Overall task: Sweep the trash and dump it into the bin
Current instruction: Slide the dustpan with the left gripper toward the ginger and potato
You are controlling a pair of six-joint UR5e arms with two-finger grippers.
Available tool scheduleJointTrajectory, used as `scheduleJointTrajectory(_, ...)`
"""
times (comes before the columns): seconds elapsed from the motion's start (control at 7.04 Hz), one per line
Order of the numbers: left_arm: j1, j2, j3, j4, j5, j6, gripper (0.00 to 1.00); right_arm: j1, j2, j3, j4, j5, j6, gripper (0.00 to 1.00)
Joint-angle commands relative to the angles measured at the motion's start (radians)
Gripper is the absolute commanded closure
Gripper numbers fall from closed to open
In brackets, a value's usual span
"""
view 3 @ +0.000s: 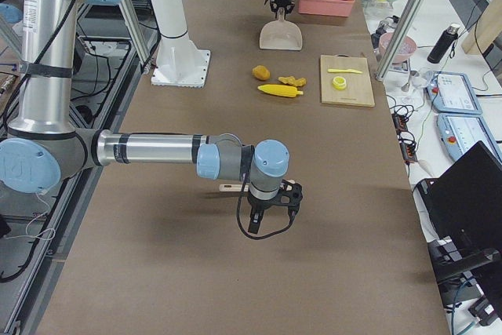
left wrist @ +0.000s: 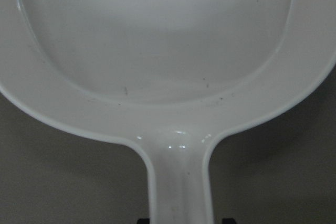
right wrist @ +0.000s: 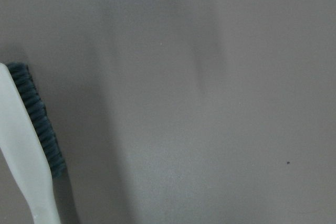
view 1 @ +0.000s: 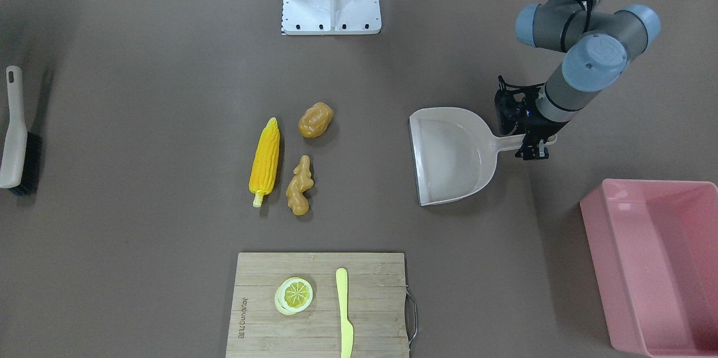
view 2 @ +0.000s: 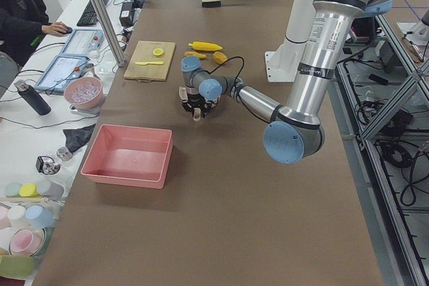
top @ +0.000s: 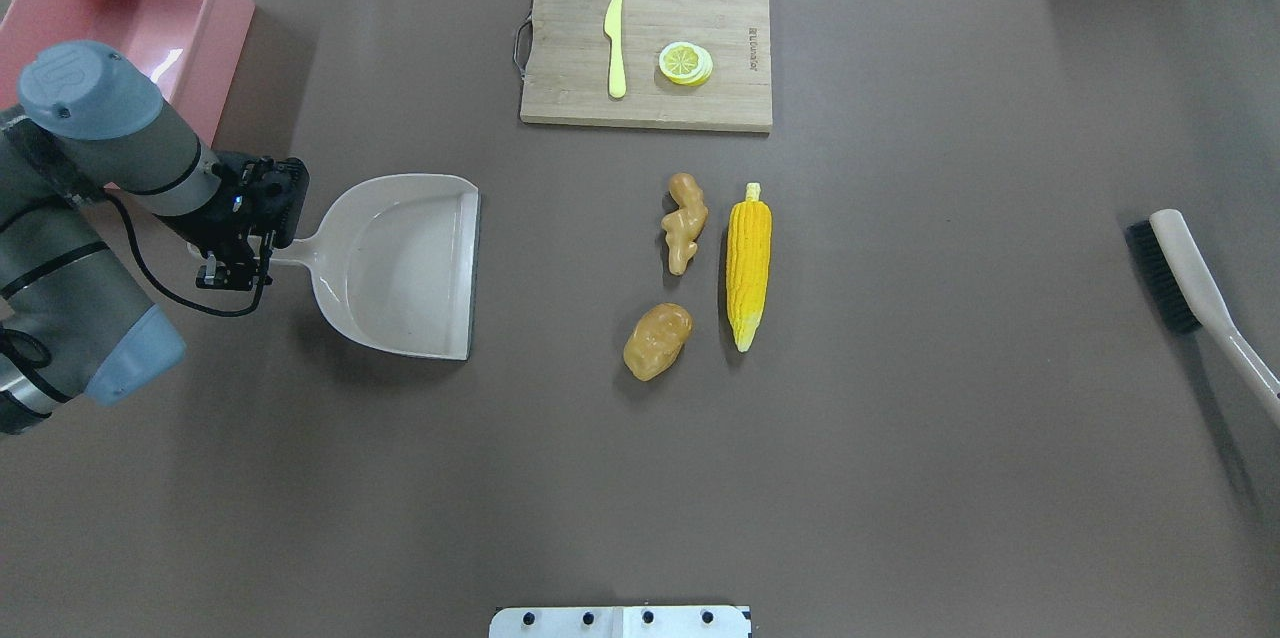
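Observation:
The trash lies mid-table: a yellow corn cob [view 1: 265,161], a tan-brown potato-like lump [view 1: 316,119] and a knobbly ginger-like root [view 1: 299,185]. The beige dustpan [view 1: 449,156] lies flat beside them, mouth towards them. My left gripper [view 1: 533,145] sits at the end of its handle [left wrist: 179,182], jaws on either side with small gaps, half open. The pink bin [view 1: 656,268] stands beyond the dustpan, empty. My right gripper [view 3: 269,221] shows only in the exterior right view, low over the table near the brush [top: 1195,288]; I cannot tell its state.
A wooden cutting board [view 1: 376,302] with a lemon slice [view 1: 294,294] and a pale yellow knife [view 1: 343,313] lies at the table's far edge from the robot. The brush's bristles and handle show at the left of the right wrist view [right wrist: 26,150].

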Motion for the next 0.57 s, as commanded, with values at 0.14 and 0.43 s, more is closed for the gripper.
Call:
scheduleJointTrajectory(0.14,0.001,0.000,0.001,0.001,0.002,-0.004,0.71,0.000,0.005,-0.006,0.002,0.000,0.000,0.00)
scheduleJointTrajectory(0.43,-0.010,0.000,-0.001,0.001,0.002,-0.005,1.00,0.000,0.006,-0.005,0.002,0.000,0.001,0.00)
